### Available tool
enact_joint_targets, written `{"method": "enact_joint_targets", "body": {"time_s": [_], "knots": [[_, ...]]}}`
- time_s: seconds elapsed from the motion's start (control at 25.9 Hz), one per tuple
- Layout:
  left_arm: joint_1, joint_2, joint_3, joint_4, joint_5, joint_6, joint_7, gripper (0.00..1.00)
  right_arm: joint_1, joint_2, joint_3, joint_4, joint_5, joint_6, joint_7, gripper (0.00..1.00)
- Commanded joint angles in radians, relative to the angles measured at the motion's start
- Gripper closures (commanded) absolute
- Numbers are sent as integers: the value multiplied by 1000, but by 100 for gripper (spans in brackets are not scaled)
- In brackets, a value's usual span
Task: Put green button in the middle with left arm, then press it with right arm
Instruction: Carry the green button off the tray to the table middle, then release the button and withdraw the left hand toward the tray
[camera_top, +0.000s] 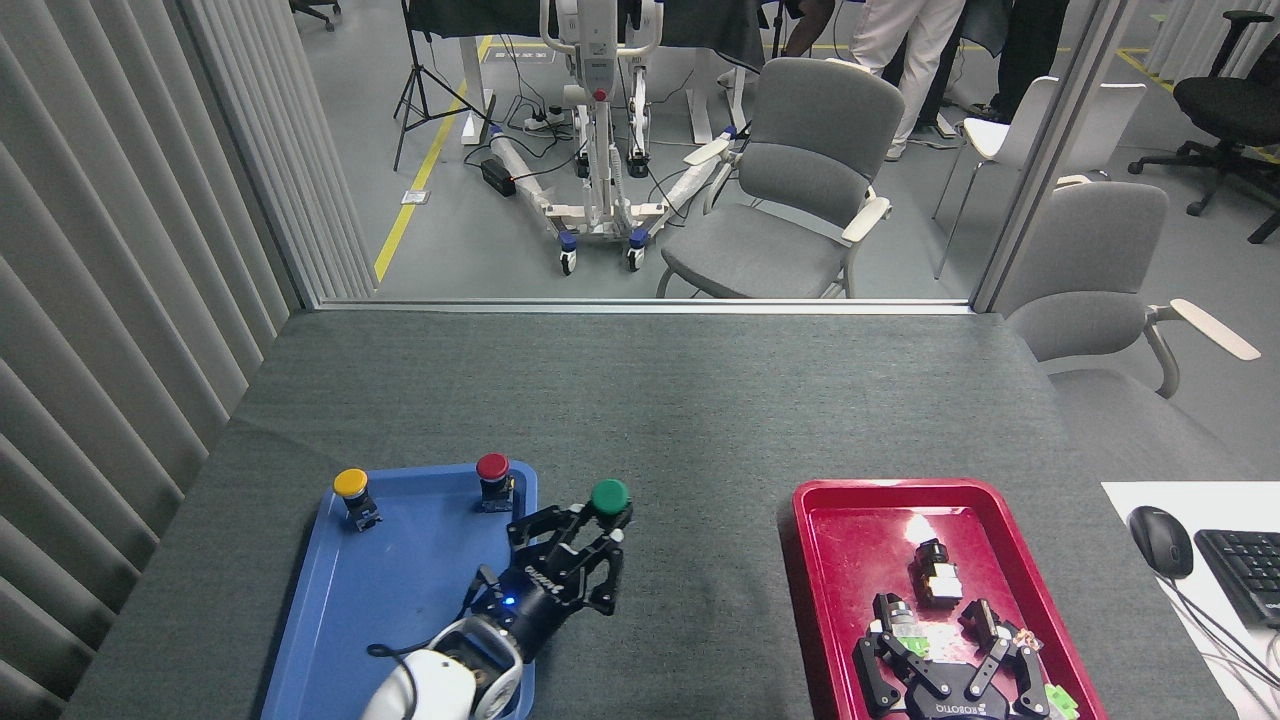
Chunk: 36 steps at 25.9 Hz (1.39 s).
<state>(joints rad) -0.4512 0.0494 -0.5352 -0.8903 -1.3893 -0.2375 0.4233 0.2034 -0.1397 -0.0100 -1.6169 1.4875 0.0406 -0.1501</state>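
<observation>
Fingers of the left claw (590, 535) are gripping the green button (609, 497), hanging just past the blue tray (320, 590).

Count: 3 push-buttons, i.e. 1 green button (609, 497), 1 yellow button (350, 485), 1 red button (492, 469). 2 trays: 1 blue tray (400, 600), 1 red tray (850, 560). 2 grippers: left gripper (590, 540), right gripper (945, 655). 1 mouse (1160, 541), 1 keyboard (1245, 570).

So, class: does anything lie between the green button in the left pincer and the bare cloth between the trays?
Nothing visible does. The left pincer holds the green button just past the blue tray rim, and the middle is bare.
</observation>
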Motion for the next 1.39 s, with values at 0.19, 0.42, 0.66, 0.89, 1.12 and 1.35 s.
{"method": "enact_joint_targets", "body": {"time_s": [0.19, 0.42, 0.66, 0.89, 1.12, 1.35], "knots": [[-64, -85, -69, 252, 21, -34, 3, 100, -2, -3, 1, 5, 4, 1, -14, 1], [-7, -72, -68, 186, 12, -36, 9, 100, -15, 14, 2, 5, 20, -1, -12, 1], [19, -68, -69, 185, 7, -40, 14, 92, -39, 51, 9, 52, 62, -16, -12, 1], [19, -79, -63, 182, 19, -25, 12, 1, -59, 65, 22, 77, 63, -41, -12, 5], [25, -77, -61, 140, 19, -11, 12, 1, -94, 66, 41, 107, 62, -73, -11, 25], [232, 79, 70, -288, 46, 69, -28, 1, -151, 74, 58, 140, 62, -99, -9, 35]]}}
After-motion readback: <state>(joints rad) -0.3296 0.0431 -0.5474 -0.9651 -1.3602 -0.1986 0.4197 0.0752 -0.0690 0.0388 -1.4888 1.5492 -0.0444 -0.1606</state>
